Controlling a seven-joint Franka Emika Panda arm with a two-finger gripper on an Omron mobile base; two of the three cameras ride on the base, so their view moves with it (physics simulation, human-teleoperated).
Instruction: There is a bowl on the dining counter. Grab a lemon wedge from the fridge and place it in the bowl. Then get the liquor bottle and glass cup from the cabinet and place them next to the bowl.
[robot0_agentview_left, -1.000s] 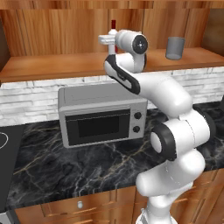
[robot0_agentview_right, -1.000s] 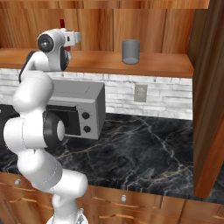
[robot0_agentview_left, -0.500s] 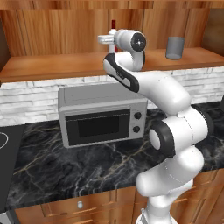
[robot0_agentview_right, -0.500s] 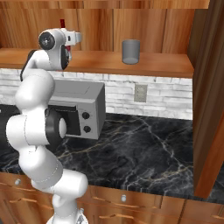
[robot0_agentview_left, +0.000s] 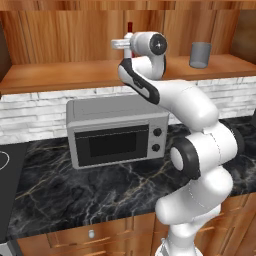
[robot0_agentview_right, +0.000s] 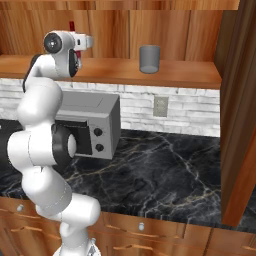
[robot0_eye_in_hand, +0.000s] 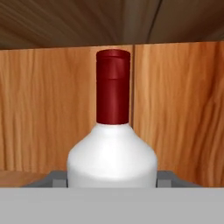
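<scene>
The liquor bottle (robot0_eye_in_hand: 113, 162), whitish with a dark red cap, stands upright on the cabinet shelf (robot0_agentview_left: 60, 75), close up in the hand view. My gripper (robot0_eye_in_hand: 113, 177) is around its body, and a grey finger (robot0_eye_in_hand: 54, 178) presses against each side. From the left base view the hand hides only the middle of the bottle; its red cap (robot0_agentview_left: 130, 26) also shows above the hand in the right base view (robot0_agentview_right: 71, 26). The grey glass cup (robot0_agentview_left: 200, 55) (robot0_agentview_right: 149, 59) stands further right on the same shelf. The bowl, dining counter, fridge and lemon wedge are out of view.
A grey microwave (robot0_agentview_left: 117, 130) (robot0_agentview_right: 90, 125) sits on the black marble kitchen counter (robot0_agentview_left: 60, 190) (robot0_agentview_right: 165, 170) below the shelf. The cabinet's side wall (robot0_agentview_right: 245, 100) rises at the right. A stovetop edge (robot0_agentview_left: 5, 160) shows at the far left.
The fingers have closed in onto the bottle's sides. The hand has moved up a little, and the cup has stayed in place.
</scene>
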